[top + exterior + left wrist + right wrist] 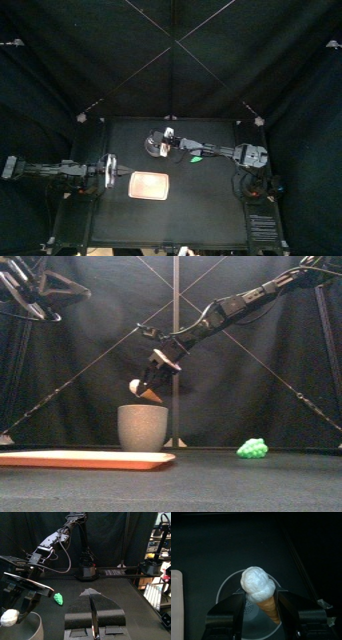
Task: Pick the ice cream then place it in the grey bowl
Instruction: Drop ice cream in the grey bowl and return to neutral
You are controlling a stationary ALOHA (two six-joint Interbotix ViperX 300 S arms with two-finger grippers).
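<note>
The ice cream (142,389), a white scoop on an orange cone, hangs tilted just above the rim of the tall grey speckled cup (143,427). My right gripper (152,378) is shut on it. The right wrist view shows the ice cream (260,588) between my right gripper's jaws (261,595), with the cup's open mouth (235,598) directly under it. From above, the cup (155,147) stands at the table's back middle with the right gripper (167,143) over it. My left gripper (93,610) is shut and empty, resting at the table's left (110,170).
A flat pink tray (148,185) lies in front of the cup, toward the table's front (87,459). A green toy bunch of grapes (251,448) sits on the table to the right of the cup (195,157).
</note>
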